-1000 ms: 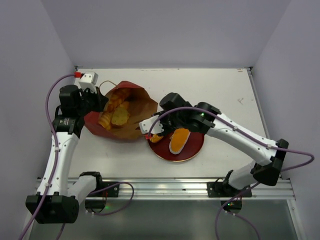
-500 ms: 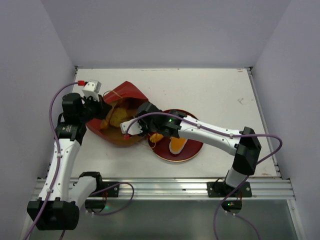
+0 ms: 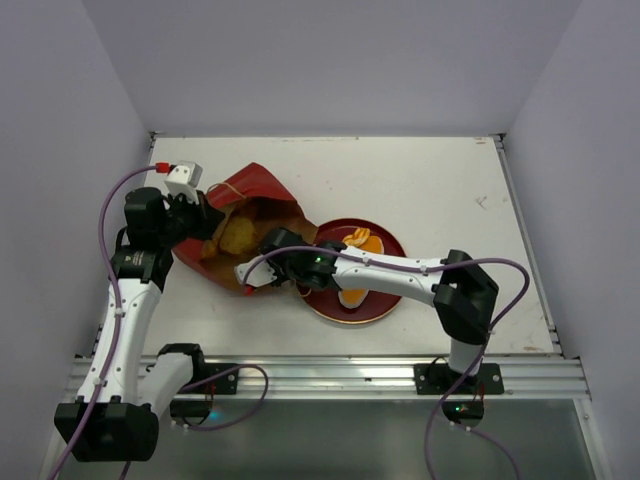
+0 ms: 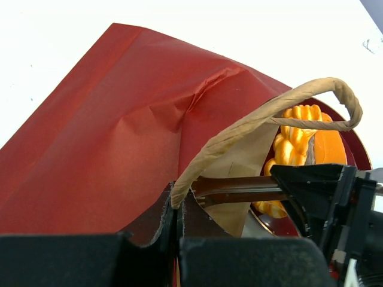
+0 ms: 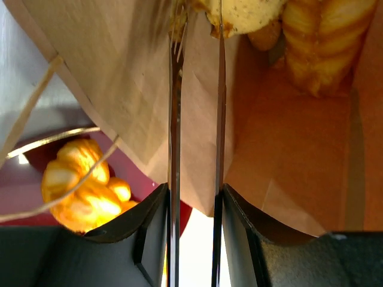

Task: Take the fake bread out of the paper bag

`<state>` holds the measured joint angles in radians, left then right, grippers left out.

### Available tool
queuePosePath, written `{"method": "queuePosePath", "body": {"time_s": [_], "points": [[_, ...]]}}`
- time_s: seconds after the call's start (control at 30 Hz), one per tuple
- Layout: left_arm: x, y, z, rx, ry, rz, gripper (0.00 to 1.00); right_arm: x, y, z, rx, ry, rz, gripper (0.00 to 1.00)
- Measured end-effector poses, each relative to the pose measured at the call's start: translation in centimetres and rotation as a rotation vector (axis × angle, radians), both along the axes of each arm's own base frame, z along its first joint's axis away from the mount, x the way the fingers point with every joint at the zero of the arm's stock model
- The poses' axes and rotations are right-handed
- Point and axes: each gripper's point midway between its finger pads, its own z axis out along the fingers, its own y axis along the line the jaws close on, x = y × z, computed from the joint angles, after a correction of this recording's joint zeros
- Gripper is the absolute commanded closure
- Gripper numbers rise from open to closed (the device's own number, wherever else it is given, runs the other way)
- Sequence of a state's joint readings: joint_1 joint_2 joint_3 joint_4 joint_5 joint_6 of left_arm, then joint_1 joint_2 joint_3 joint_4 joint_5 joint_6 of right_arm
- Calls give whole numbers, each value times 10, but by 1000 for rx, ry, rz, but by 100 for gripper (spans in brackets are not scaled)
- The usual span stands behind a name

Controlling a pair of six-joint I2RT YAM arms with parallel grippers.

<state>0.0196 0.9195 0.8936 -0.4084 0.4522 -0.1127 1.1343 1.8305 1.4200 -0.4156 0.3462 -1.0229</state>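
Note:
The dark-red paper bag (image 3: 255, 188) lies on its side with its brown mouth facing the plate. My left gripper (image 3: 200, 215) (image 4: 176, 206) is shut on the bag's tan cord handle (image 4: 263, 113) and holds the upper wall (image 4: 108, 131) up. My right gripper (image 3: 268, 250) (image 5: 195, 190) holds a pair of thin metal tongs (image 5: 175, 119) that reach into the bag mouth. The tong tips are at a round tan slice (image 5: 245, 12), beside a ridged loaf (image 5: 317, 36). Fake bread (image 3: 237, 235) shows inside the bag. A twisted bread (image 3: 360, 240) (image 5: 78, 185) lies on the plate.
The round dark-red plate (image 3: 390, 285) sits just right of the bag, and an orange slab (image 3: 352, 296) on it is partly under my right arm. The loose second cord handle (image 5: 36, 107) hangs across the bag's lip. White table extends behind and to the right.
My right arm has swung left from over the plate to the bag mouth, leaving the twisted bread on the plate. The left gripper still holds the bag's upper wall up.

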Motion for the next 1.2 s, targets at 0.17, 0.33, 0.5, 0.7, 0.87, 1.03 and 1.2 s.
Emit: {"method": "queuePosePath", "body": {"time_s": [0.17,0.33,0.5,0.7,0.87,1.03,1.2], "points": [[0,-1,0,-2,0,-4,100,2,5,-15,-21,-4,-2,58],[-1,-1,0,-4,0,-8,100,5,6,-24,-43,-9,-14,58],[-1,-2,0,-4,0,-9,100,8,7,-24,-40,-19,-26,58],[-1,-2,0,-4,-1,-9,100,9,8,-23,-33,-19,-33,57],[-1,-2,1,-5,-2,-10,100,8,8,-23,-31,-20,-33,57],[-1,-2,1,-5,-4,-11,100,7,10,-22,-28,-25,-31,56],[-1,-2,2,-6,-4,-13,100,6,13,-20,-19,-32,-27,56]]}}
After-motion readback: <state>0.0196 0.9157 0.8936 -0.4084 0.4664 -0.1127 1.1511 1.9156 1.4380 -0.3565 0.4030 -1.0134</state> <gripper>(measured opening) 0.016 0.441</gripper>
